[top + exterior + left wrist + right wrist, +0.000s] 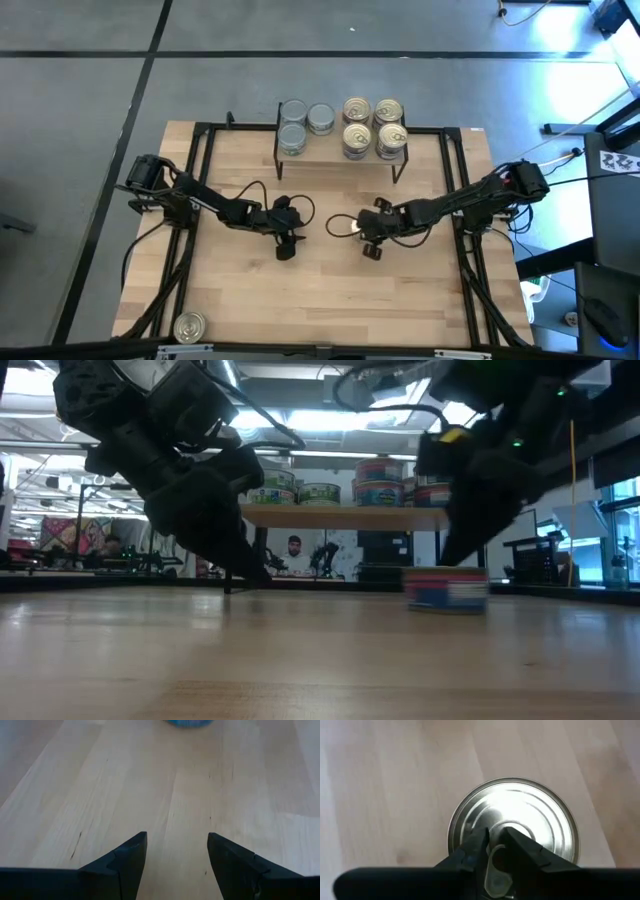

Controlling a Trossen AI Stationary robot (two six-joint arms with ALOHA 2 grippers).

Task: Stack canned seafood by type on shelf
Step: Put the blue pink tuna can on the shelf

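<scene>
From above, the shelf stands at the table's far edge with tins sorted on it: silver tops on its left part, gold tops on its right, which fits stacking by type. One stray can sits alone at the near left corner. The left gripper and the right gripper are both low over the middle of the board, near each other; the can under the right one is mostly hidden by the arm here.

At table height, a can with a blue and red label stands on the wood below the right arm, shelf and stacks behind it. The left arm's dark bulk hangs just off the surface with nothing under it.

The left wrist camera shows its fingers spread apart over bare wood, holding nothing; a blue can edge peeks in farther off. It looks parked.

The right wrist camera looks straight down on a silver lid with ringed ridges and a pull tab. The fingers are nearly pressed together over the lid's centre, at the tab; whether they pinch it I cannot tell. Judging by its label, this can belongs with the gold group.
</scene>
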